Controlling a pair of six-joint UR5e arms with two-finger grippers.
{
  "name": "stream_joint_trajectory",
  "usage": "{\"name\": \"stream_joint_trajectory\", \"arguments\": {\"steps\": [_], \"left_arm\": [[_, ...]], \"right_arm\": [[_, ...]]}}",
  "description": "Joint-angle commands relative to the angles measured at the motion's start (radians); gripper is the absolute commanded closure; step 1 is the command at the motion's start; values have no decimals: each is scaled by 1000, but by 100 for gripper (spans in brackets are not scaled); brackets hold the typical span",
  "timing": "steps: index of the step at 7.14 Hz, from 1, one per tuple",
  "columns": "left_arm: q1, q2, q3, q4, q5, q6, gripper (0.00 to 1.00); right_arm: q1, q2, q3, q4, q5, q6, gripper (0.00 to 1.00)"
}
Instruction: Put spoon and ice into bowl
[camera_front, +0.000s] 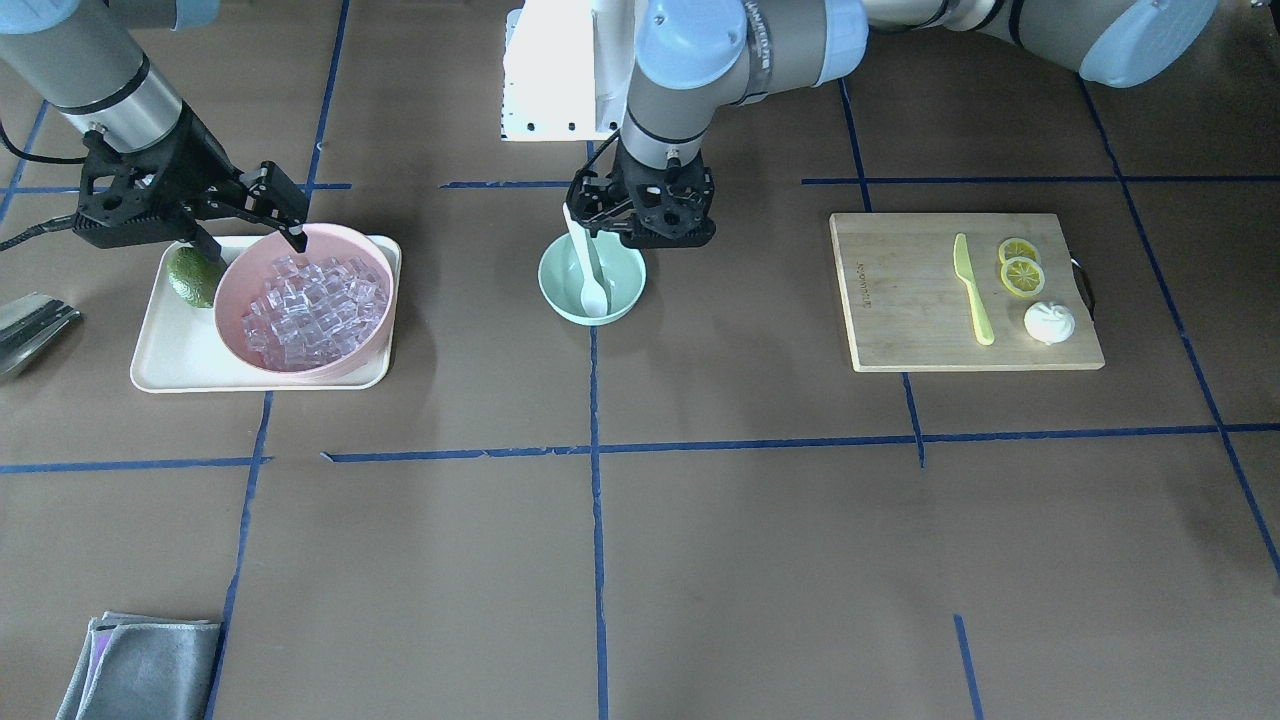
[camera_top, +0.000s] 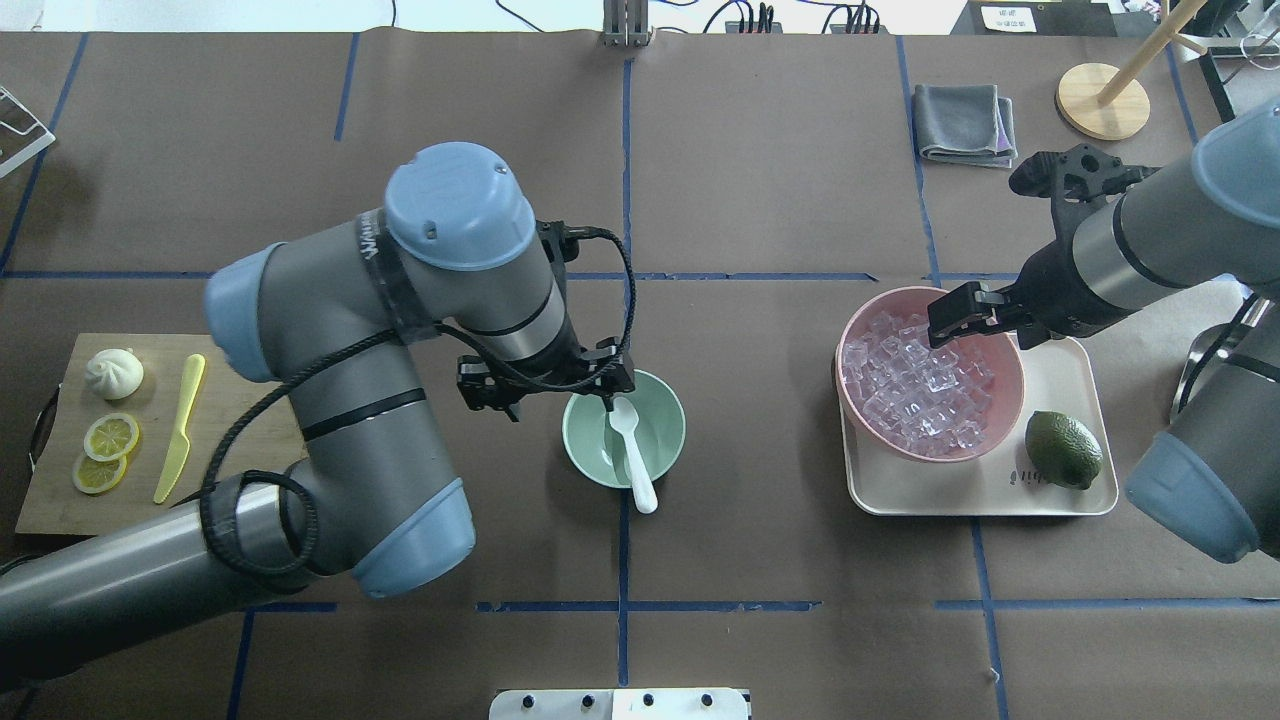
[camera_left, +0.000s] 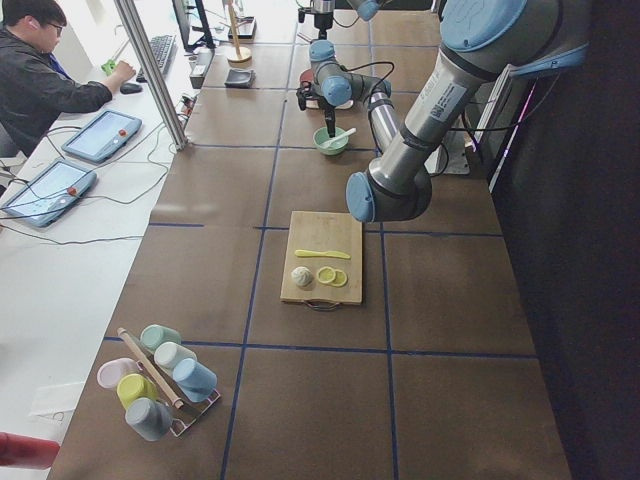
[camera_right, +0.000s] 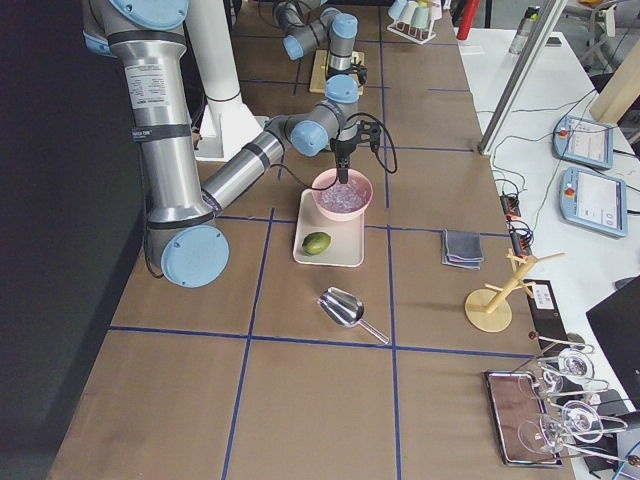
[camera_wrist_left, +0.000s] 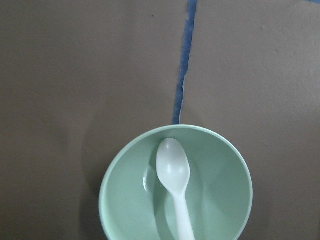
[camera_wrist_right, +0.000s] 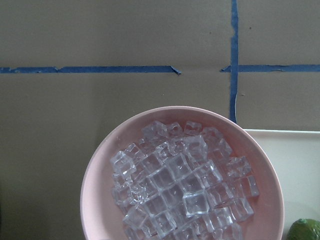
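One white spoon (camera_top: 632, 450) lay in the single mint-green bowl (camera_top: 585, 455), handle over the rim. Ice cubes (camera_top: 920, 385), too many to count, filled one pink bowl (camera_wrist_right: 95, 175). Left claw (camera_front: 640, 235) and right claw (camera_front: 253, 243) both had fingers apart and held nothing.

Piled ice (camera_right: 341, 200) in pink bowl (camera_right: 343, 212)

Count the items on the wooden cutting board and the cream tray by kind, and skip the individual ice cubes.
Yellow-green plastic knife: 1
Yellow lemon slices: 2
White round bun: 1
Pink round bowl holding clear ice cubes: 1
Dark green fruit: 1
Total: 6
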Motion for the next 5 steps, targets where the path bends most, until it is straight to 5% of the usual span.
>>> {"name": "stream_joint_trajectory", "arguments": {"steps": [1,5], "left_arm": [[-48,176,-211,39,-7,54,0],[-114,295,-371,146,-8,213,0]], "right_arm": [[-33,18,-41,0,-42,0,0],[-101,28,-121,3,-105,-18,2]]}}
